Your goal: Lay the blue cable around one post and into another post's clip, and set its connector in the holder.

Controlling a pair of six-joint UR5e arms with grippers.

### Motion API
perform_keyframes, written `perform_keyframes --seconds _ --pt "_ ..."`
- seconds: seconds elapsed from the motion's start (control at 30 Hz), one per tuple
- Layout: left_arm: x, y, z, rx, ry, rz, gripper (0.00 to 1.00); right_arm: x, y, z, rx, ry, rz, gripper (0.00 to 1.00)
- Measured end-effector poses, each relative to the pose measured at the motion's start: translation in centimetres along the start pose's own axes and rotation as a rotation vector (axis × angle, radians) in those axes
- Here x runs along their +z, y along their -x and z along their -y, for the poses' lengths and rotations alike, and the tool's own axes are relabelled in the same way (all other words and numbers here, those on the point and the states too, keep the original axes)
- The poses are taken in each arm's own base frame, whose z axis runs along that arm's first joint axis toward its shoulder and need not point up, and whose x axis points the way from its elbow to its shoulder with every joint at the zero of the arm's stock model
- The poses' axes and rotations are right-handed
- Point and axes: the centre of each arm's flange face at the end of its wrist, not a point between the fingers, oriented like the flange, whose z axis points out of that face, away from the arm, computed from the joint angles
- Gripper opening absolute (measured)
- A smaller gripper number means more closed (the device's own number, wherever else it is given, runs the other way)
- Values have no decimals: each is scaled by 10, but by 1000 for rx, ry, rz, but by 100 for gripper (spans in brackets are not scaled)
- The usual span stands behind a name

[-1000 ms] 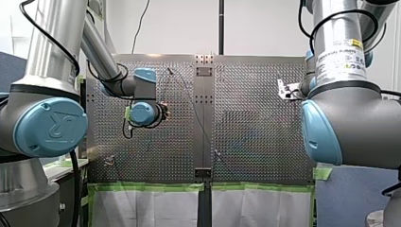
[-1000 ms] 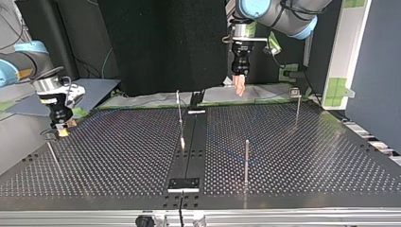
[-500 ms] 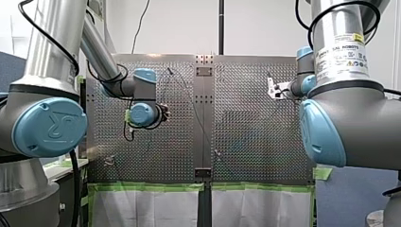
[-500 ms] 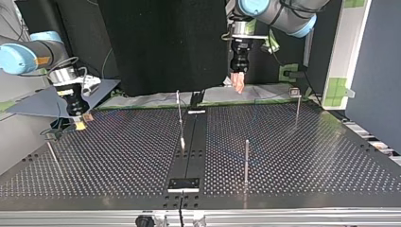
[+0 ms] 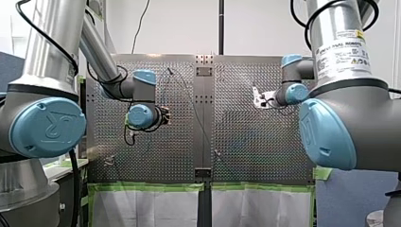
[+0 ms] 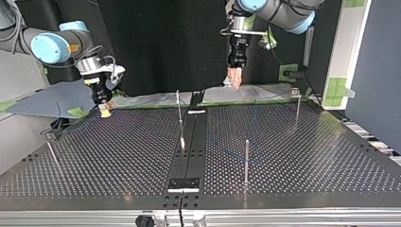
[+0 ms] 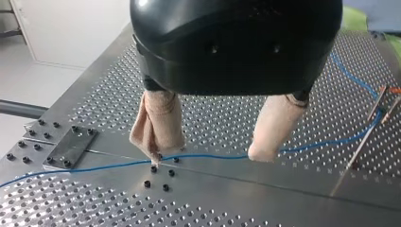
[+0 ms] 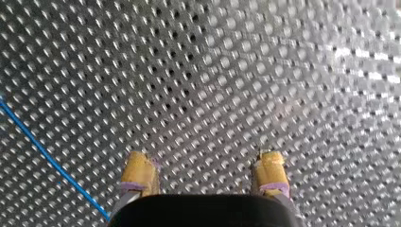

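Hovering left fingers (image 7: 160, 120) over blue cable (image 7: 210, 157)

Green tape (image 5: 146, 187) lines the perforated table's (image 5: 250, 142) near edge in the front view, with white sheets (image 5: 142, 208) hanging just below it.

Perforated tabletop (image 6: 118, 151) here, a smooth strip (image 6: 191, 146) running down its middle, and the blue cable (image 7: 208, 156) lies flat across that strip. In the top view one post (image 6: 246, 161) stands upright just right of the strip, with a second post (image 6: 297, 106) farther back.
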Motion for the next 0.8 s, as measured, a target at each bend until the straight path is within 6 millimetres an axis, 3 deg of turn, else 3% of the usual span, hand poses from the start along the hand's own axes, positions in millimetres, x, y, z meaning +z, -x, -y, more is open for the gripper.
perform_keyframes --seconds 0.3,0.8 --pt "-12 -10 -4 -22 1 -35 100 -11 18 41 2 0 3 100" --pt "-15 -12 -6 -23 10 -54 100 -19 19 105 -45 6 -34 100"
